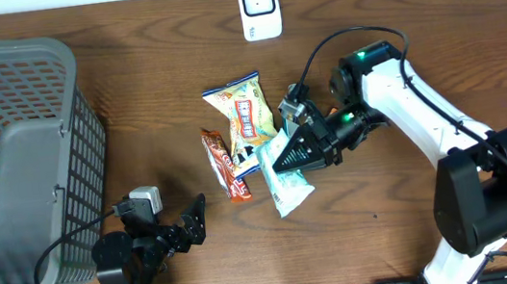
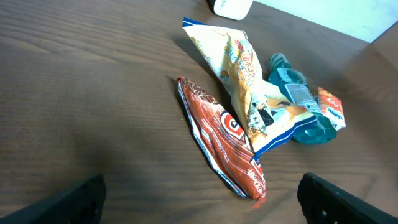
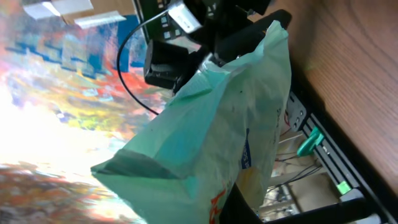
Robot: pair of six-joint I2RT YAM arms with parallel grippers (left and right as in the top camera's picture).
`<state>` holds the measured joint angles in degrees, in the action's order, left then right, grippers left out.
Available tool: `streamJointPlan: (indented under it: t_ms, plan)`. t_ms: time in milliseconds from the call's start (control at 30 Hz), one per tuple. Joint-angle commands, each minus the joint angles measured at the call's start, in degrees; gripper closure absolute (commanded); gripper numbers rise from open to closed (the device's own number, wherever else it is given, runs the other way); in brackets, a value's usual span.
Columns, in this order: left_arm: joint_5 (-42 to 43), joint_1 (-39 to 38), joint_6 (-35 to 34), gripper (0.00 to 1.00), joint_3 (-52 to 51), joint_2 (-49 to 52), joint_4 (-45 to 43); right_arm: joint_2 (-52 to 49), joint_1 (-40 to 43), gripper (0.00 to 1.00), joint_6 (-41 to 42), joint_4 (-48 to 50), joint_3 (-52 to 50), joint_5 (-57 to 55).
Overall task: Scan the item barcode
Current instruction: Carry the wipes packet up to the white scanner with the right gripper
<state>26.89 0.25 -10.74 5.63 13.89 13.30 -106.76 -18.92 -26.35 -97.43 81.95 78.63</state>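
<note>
Pinching the pale green packet (image 1: 291, 192), right end effector (image 1: 277, 163) (packet jutting past its tips), left end effector (image 1: 194, 224) spread.

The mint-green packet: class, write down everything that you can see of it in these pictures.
The mint-green packet is a soft, crinkled plastic pouch with a flat sealed end, some blue print and an orange patch near one corner. The right gripper is shut on one end, creasing it there. It is held up beside the yellow snack bag, near the middle of the table.
</note>
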Motion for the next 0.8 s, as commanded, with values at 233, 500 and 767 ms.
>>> streamJointPlan:
  t_ms: [233,500,767]
  plan:
    - [0.6,-0.2,-0.5,0.01,-0.9,0.2,1.5,10.3,0.9,0.99,-7.4,-0.1,0.4,-8.4]
    - [0.6,-0.2,-0.5,0.02,-0.9,0.2,1.5,19.0,0.9,0.99,-13.3,12.7,0.4,-18.9]
    - [0.6,-0.2,-0.5,0.02,-0.9,0.2,1.5,19.8,-1.2,0.99,19.5,40.1,0.4,-54.0]
